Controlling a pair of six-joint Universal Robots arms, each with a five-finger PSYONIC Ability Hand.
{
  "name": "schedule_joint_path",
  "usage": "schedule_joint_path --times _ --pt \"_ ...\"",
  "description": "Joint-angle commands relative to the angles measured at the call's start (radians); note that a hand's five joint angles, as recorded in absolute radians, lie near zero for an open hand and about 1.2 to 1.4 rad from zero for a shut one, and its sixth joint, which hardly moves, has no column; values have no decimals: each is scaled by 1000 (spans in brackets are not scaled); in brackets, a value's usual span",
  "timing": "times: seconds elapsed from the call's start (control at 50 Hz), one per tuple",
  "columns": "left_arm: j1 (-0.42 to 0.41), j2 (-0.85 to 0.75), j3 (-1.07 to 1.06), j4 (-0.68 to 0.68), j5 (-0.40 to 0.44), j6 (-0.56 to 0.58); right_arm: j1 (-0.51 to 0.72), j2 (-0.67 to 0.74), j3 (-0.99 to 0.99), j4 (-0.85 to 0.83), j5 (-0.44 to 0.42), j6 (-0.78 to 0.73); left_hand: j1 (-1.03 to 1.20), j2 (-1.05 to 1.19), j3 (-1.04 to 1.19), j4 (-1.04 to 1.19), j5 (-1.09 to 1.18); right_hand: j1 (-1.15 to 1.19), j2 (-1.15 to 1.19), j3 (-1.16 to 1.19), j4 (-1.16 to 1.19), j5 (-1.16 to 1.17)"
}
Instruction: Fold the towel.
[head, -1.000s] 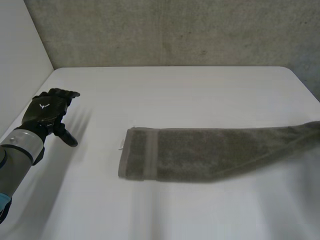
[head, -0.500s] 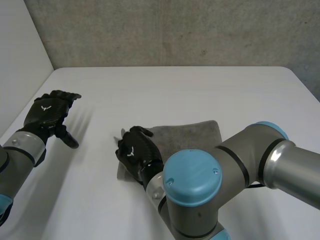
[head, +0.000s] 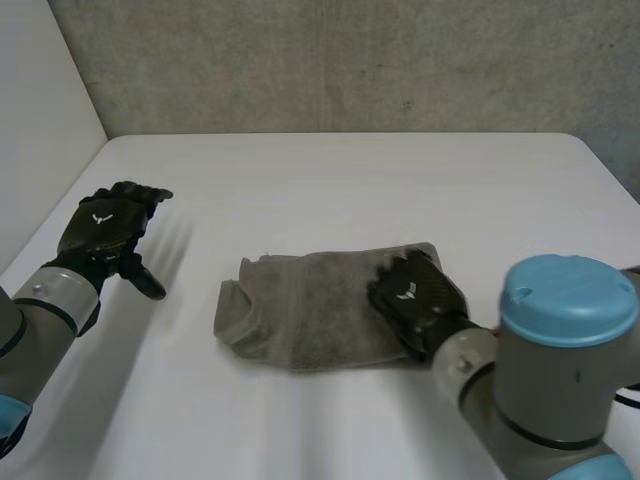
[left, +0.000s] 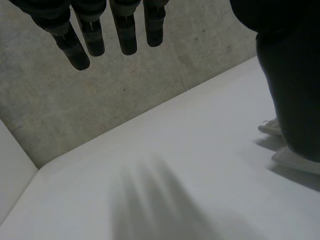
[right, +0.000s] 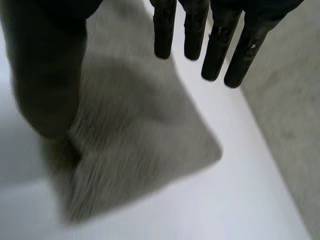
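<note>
Only one towel (head: 310, 305); two hands: left hand (head: 103, 226), right hand (head: 417, 301).

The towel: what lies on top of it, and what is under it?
The right hand, fingers straight, is over the right end of the towel; whether it touches cannot be told. The towel lies on the white table; the part of the table beneath it is covered.

We've got a plain white table (head: 400, 175) here. A grey towel (head: 310, 305) lies on it, folded over and kinda rumpled.
</note>
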Motion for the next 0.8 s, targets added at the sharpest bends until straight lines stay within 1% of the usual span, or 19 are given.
schedule_joint_path --times 0.02,0.04,0.06,0.08,0.1,0.12,0.14,0.34,0.38,0.44,0.46,0.5,0.52,0.56,0.62,0.74,0.76,0.78,0.8 --pt "-14 1 -12 0 1 0 -116 33 97 -54 -60 -9 -48 -41 -40 -44 -42 178 178 178 175 164" --pt "-14 1 -13 0 1 0 -135 52 107 -78 -64 -11 -48 -41 -40 -44 -42 274 274 274 271 260" --pt "-14 1 -13 0 1 0 -135 53 107 -79 -64 -11 -48 -41 -40 -44 -42 275 275 275 272 261" --pt "-18 1 -13 0 1 0 -150 68 111 -103 -60 -14 -48 -41 -40 -44 -42 441 441 440 438 427" --pt "-20 1 -15 0 0 0 -161 75 111 -123 -52 -15 -48 -41 -40 -44 -42 756 756 756 754 742" --pt "-20 1 -15 0 0 0 -161 76 111 -123 -52 -15 -48 -41 -40 -44 -42 759 759 759 757 745" --pt "-22 1 -15 0 0 0 -170 77 104 -131 -43 -18 -48 -41 -40 -44 -42 1003 1003 1002 1000 988" --pt "-22 6 -10 0 -2 -1 -159 0 17 -140 -21 -9 -51 -44 -43 -47 -45 1005 1005 1005 1002 991" --pt "-23 8 -4 0 -2 -1 -122 -15 -14 -141 -24 -3 -51 -44 -43 -47 -45 1005 1005 1005 1002 991" --pt "-20 26 28 -9 -6 -6 47 12 -134 -138 -38 -14 -51 -44 -43 -47 -45 1005 1005 1005 1002 991" --pt "-20 26 28 -9 -6 -6 48 13 -135 -138 -38 -14 -51 -44 -43 -47 -45 1005 1005 1005 1002 991" --pt "-19 53 50 -14 -6 -14 158 81 -217 -125 -40 -23 -48 -41 -40 -44 -42 1005 1005 1005 1002 991" --pt "-19 54 50 -14 -6 -14 158 82 -218 -125 -40 -23 -48 -41 -40 -44 -42 1005 1005 1005 1002 991" --pt "-18 83 68 -12 -8 -44 250 140 -273 -122 -44 -41 -51 -44 -43 -47 -45 1005 1005 1005 1002 991" --pt "-15 104 93 -12 -9 -101 318 195 -287 -123 -73 -61 -51 -44 -43 -47 -45 1005 1005 1005 1002 991" --pt "-17 118 113 -12 -10 -186 350 253 -285 -109 -130 -117 -51 -44 -43 -47 -45 1005 1005 1005 1002 991" --pt "-22 119 117 -14 -11 -202 350 264 -284 -97 -136 -127 -51 -44 -43 -47 -45 712 712 712 710 698" --pt "-23 119 120 -14 -11 -210 347 264 -279 -80 -135 -135 -51 -44 -43 -47 -45 152 152 151 149 137" --pt "-23 119 120 -14 -11 -210 347 264 -279 -80 -135 -135 -51 -44 -43 -47 -45 146 146 146 143 132"
